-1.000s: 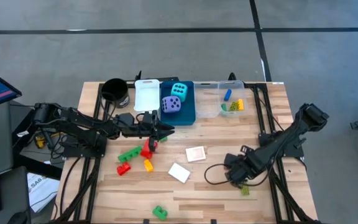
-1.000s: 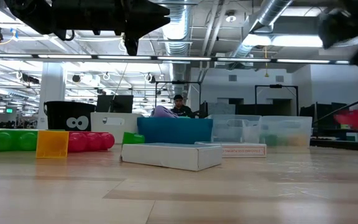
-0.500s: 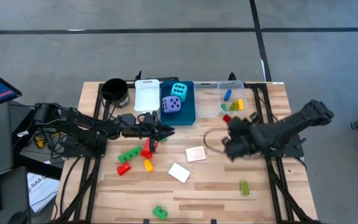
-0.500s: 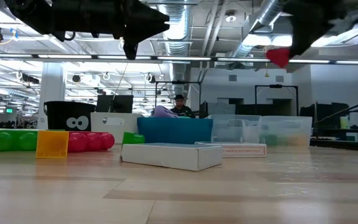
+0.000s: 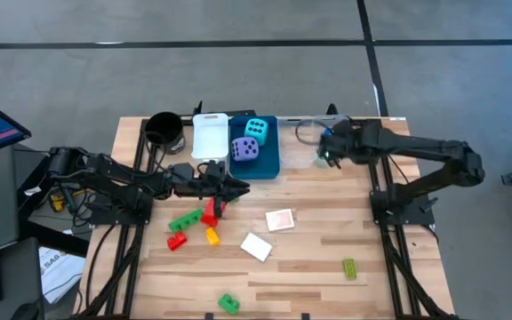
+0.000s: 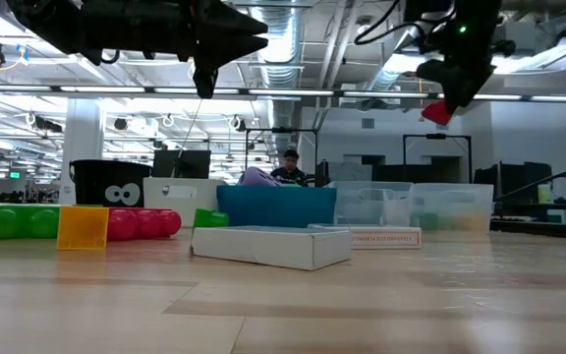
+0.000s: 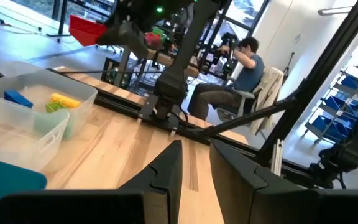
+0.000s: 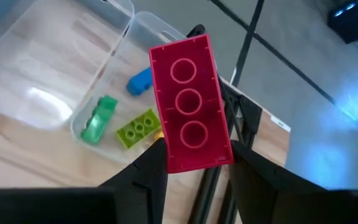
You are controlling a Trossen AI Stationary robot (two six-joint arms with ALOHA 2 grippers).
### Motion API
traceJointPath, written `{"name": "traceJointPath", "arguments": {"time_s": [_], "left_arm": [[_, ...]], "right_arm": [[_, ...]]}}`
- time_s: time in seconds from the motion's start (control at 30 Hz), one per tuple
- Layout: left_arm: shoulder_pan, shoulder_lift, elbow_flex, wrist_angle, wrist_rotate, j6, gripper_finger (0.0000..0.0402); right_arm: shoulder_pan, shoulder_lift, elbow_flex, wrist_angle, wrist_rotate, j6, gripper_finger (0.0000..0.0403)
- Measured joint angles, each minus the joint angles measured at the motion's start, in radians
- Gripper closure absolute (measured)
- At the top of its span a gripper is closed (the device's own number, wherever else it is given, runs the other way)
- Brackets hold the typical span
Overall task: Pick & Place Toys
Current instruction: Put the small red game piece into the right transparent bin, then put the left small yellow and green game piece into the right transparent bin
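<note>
My right gripper (image 5: 326, 152) hangs above the clear bin (image 5: 314, 142) at the table's far edge, shut on a red brick (image 8: 191, 102), which also shows in the low view as the red brick (image 6: 438, 110). The bin holds blue, green and yellow-green bricks (image 8: 135, 127). My left gripper (image 5: 241, 187) stays level over the table's middle, narrowly open with nothing between its fingers (image 7: 166, 171). Under it a red brick (image 5: 212, 212) lies on the table beside green (image 5: 183, 222), red (image 5: 177, 240) and yellow bricks (image 5: 212, 236). Two white cards (image 5: 280, 220) lie flat. My right gripper pinches the red brick by one short end (image 8: 196, 157), a finger on each long side. The fingers slant down from the table's right side and lie along the brick. The brick juts out past the fingertips, its hollow underside toward the wrist camera, lifted clear above the bin.
A blue bin (image 5: 269, 164) holds a cyan and a purple die. A white bin (image 5: 210, 138) and a black cup (image 5: 164, 131) stand left of it. A lime brick (image 5: 349, 268) and a green brick (image 5: 228, 303) lie near the front edge. A person sits beyond the table.
My right gripper has risen from the table's near right part and swung toward the far edge with the red brick, turning as it went, and now stands over the clear bin. The lime brick has stayed on the table where the gripper was.
</note>
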Motion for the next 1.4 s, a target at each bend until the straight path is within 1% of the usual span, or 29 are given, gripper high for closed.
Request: {"name": "traceJointPath", "arguments": {"time_s": [0.13, 0.23, 0.3, 0.4, 0.5, 0.7, 0.83, 0.9, 0.97, 1.03, 1.1, 1.2, 1.3, 1.4], "left_arm": [[-0.011, 0.000, 0.000, -0.003, 0.000, -0.015, 0.0325], [-0.031, 0.000, 0.000, -0.004, 0.000, -0.054, 0.0325], [-0.049, 0.000, 0.000, -0.004, 0.000, -0.074, 0.0325], [-0.084, 0.000, 0.000, -0.005, 0.000, -0.078, 0.0325], [-0.124, 0.000, 0.000, -0.006, 0.000, -0.079, 0.0325], [-0.191, 0.000, 0.000, -0.006, 0.001, -0.079, 0.0325], [-0.222, 0.000, 0.000, -0.014, 0.001, -0.078, 0.0325], [-0.233, 0.000, 0.000, -0.014, 0.001, -0.078, 0.0325], [-0.237, 0.000, 0.000, -0.014, 0.001, -0.077, 0.0325], [-0.237, 0.000, 0.000, -0.014, 0.001, -0.076, 0.0325], [-0.233, 0.000, 0.000, -0.014, -0.010, -0.056, 0.0325], [-0.223, 0.000, 0.000, -0.013, -0.033, 0.009, 0.0325], [-0.209, 0.000, 0.000, -0.013, -0.056, 0.042, 0.0325], [-0.192, 0.000, 0.000, -0.010, -0.056, 0.053, 0.0325]], "right_arm": [[-0.118, 0.007, 0.000, 0.125, -0.043, -0.155, 0.0256], [-0.179, 0.034, 0.000, 0.214, -0.072, -0.259, 0.0244], [-0.209, 0.058, 0.000, 0.268, -0.073, -0.285, 0.0237], [-0.246, 0.113, 0.000, 0.320, -0.081, -0.261, 0.0227], [-0.283, 0.175, 0.000, 0.311, -0.081, -0.293, 0.0216], [-0.335, 0.263, 0.000, 0.194, -0.086, -0.348, 0.0194], [-0.303, 0.256, 0.000, 0.152, -0.102, -0.403, 0.0178], [-0.246, 0.231, 0.000, 0.149, -0.110, -0.426, 0.0174], [-0.164, 0.193, 0.000, 0.150, -0.109, -0.429, 0.0174], [-0.059, 0.151, 0.000, 0.159, -0.106, -0.407, 0.0174], [0.066, 0.110, 0.000, 0.167, -0.103, -0.343, 0.0173], [0.276, 0.062, 0.000, 0.174, -0.067, -0.185, 0.0173], [0.498, 0.046, 0.000, 0.184, 0.037, 0.030, 0.0173], [0.705, 0.058, 0.001, 0.192, 0.140, 0.274, 0.0173]]}}
